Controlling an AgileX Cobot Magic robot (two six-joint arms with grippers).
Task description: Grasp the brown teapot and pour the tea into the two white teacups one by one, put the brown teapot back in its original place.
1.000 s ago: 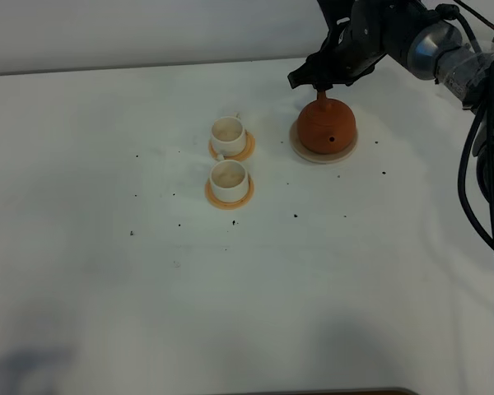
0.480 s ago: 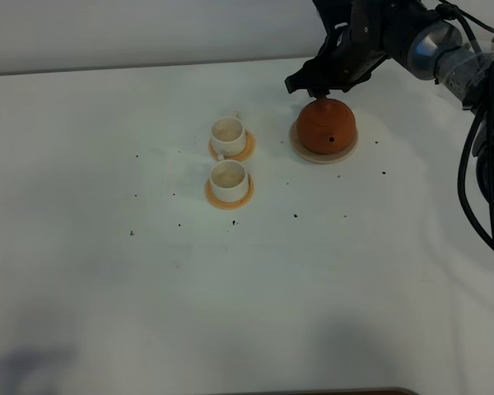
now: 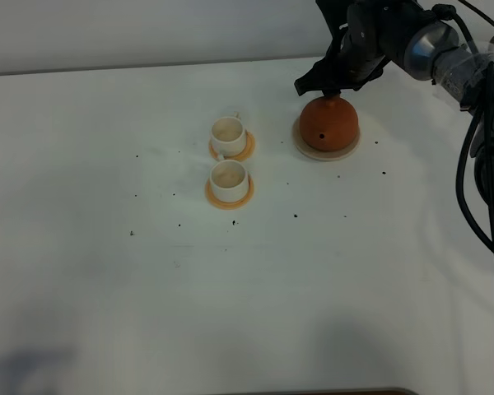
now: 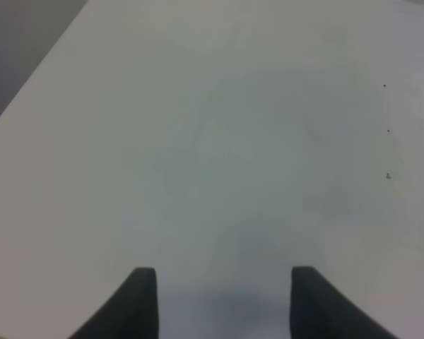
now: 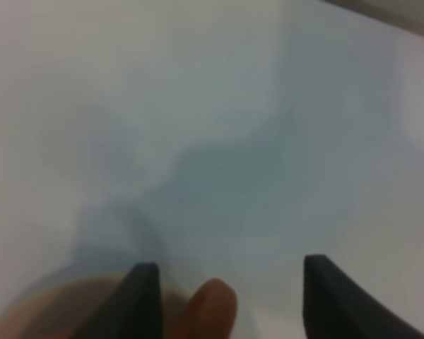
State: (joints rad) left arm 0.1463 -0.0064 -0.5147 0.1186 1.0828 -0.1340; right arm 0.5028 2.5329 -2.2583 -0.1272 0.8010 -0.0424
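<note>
Brown teapot [image 3: 329, 125] shifted slightly right, right pincer [image 5: 230, 272] part open at it — gripping nothing

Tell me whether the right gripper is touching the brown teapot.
Touching. In the right wrist view the brown teapot's handle sits between the right gripper's open jaws, against the left finger, a gap only on the right.
</note>
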